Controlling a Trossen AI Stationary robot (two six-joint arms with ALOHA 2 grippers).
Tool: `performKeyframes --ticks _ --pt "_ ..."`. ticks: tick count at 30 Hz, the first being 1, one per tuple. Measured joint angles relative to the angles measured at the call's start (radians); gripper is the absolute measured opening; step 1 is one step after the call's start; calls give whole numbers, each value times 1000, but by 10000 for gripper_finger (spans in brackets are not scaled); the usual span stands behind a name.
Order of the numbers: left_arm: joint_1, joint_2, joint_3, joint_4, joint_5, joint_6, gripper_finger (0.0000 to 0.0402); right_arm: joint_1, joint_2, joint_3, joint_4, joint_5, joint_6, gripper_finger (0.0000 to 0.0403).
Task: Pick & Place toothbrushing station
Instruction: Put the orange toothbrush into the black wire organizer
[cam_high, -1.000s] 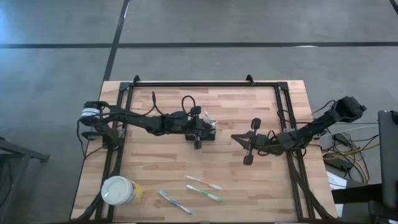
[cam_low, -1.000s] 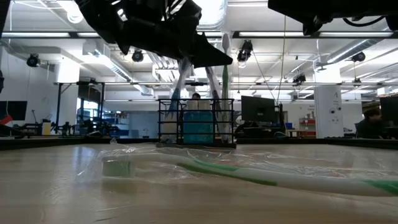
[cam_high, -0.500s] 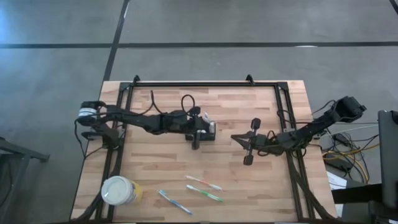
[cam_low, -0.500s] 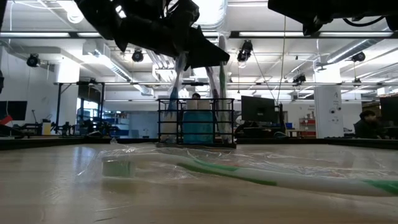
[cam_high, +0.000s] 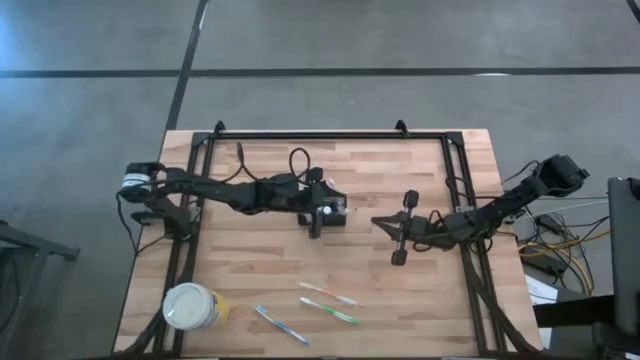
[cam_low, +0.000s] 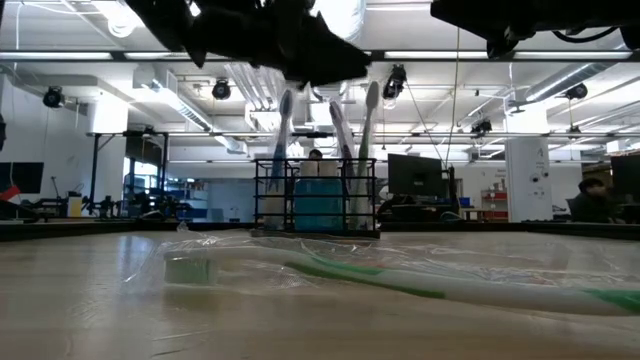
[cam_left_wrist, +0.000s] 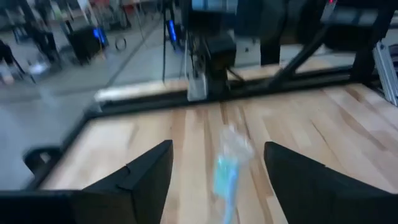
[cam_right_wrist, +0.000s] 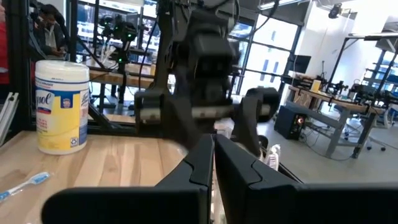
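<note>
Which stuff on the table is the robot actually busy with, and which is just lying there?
For the job:
- small black wire-mesh caddy holding upright toothbrushes
- left gripper, open above it

Lying about:
- round white-and-yellow wipes tub
- three loose toothbrushes on the wooden table
- right gripper, shut, waiting

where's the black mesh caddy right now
In the high view the caddy sits near the table's middle, directly under the left end effector, which is open above it; the right end effector waits to its right.
</note>
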Motion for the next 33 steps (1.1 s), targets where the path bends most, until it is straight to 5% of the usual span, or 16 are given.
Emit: performKeyframes --ticks 6,11,17,23,33 --pt "-3 -176 0 -65 0 47 257 0 0 0 -3 0 3 13" --pt "-3 -441 1 -359 -1 75 243 0 0 -2 -4 0 8 13" --pt "-3 -754 -76 -667 -19 46 153 0 0 -6 -3 -1 32 13" --pt "-3 -1042 -362 -590 -21 -51 14 0 0 -6 -3 -4 57 13" --pt "-3 -1434 -762 -430 -28 -139 6 0 0 -7 -22 -26 61 13"
